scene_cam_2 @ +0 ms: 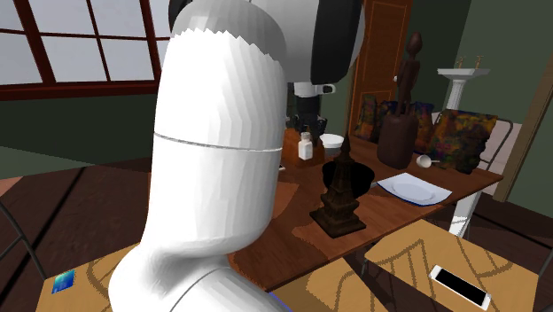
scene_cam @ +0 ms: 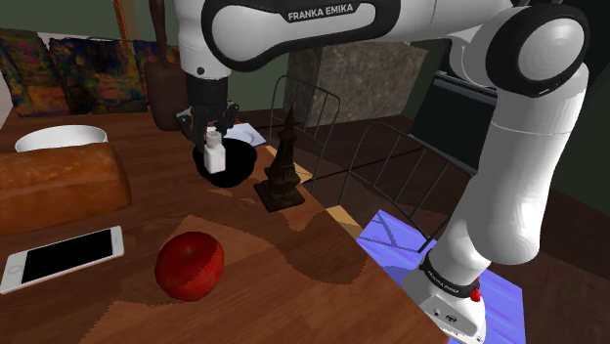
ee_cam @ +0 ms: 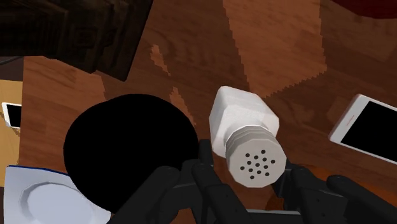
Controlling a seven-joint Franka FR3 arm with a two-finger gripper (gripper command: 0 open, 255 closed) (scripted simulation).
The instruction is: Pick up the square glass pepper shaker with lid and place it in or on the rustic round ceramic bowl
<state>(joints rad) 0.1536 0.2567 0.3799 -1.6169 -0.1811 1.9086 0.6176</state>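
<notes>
While clamped on white shaker (scene_cam: 214,155) over black bowl (scene_cam: 241,162), tool (scene_cam: 209,129) above wood tbl (scene_cam: 244,249), green walls (scene_cam_2: 505,44) behind.

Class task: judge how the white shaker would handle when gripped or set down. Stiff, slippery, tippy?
The shaker looks rigid, so the gripper probably won't deform it. Its flat sides should stop it rolling. Being taller than wide, it may tip over inside the black bowl.

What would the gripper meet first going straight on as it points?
The gripper clasps the white shaker, which would likely touch the wooden table first, just beside the black bowl; depth unclear.
</notes>
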